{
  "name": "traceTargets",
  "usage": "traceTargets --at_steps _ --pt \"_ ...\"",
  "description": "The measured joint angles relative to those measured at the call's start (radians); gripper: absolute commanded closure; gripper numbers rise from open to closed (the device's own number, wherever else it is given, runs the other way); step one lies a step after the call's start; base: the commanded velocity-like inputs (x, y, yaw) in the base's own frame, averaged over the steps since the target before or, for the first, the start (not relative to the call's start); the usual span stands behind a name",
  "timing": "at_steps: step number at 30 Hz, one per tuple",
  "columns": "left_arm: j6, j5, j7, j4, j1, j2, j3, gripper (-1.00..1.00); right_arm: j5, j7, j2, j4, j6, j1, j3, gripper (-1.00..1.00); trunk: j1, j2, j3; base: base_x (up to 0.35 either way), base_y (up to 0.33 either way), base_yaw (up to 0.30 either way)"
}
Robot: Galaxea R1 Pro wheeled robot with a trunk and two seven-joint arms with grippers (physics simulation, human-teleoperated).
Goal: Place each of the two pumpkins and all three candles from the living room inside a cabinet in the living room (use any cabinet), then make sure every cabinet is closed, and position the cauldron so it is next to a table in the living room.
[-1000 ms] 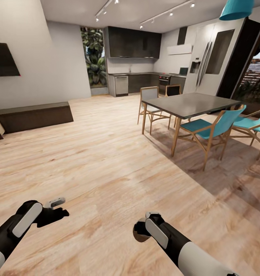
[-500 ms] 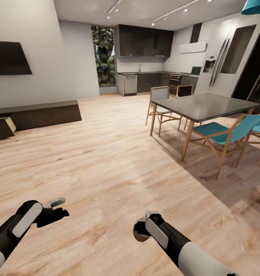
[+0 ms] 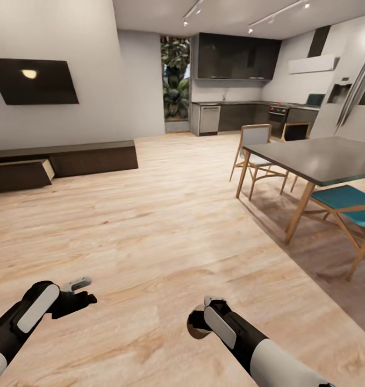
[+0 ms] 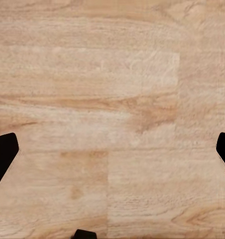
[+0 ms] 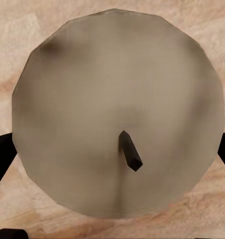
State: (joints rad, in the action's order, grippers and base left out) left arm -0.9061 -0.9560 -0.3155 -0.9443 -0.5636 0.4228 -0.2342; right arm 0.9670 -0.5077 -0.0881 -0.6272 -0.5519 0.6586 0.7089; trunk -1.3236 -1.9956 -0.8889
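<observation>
Wooden floor (image 3: 150,226) lies beneath my arms. My right jaws (image 3: 195,328) grip a tan candle (image 5: 117,114), flat top and dark wick facing the wrist view. My left jaws (image 3: 83,293) are spread and hold nothing. Cabinet (image 3: 64,161) stands along the far wall, one drawer pulled out.

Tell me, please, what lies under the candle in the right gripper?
Around the candle, held in the right gripper, light wooden floor shows beyond its edge. The floor straight beneath it is covered by the candle's flat top.
</observation>
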Motion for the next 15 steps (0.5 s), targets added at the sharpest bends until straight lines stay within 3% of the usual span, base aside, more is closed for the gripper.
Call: traceTargets --at_steps 6,15 --pt "0.000 0.000 0.000 0.000 0.000 0.001 0.000 -1.00 0.001 0.004 0.000 -0.001 0.000 0.000 0.000 1.00 0.000 0.000 0.000 0.330 0.000 0.244" --pt "0.000 0.000 0.000 0.000 0.000 0.000 0.000 -1.00 -0.001 0.004 0.002 -0.002 0.000 0.000 0.002 1.00 0.000 0.000 0.000 0.330 0.000 0.027"
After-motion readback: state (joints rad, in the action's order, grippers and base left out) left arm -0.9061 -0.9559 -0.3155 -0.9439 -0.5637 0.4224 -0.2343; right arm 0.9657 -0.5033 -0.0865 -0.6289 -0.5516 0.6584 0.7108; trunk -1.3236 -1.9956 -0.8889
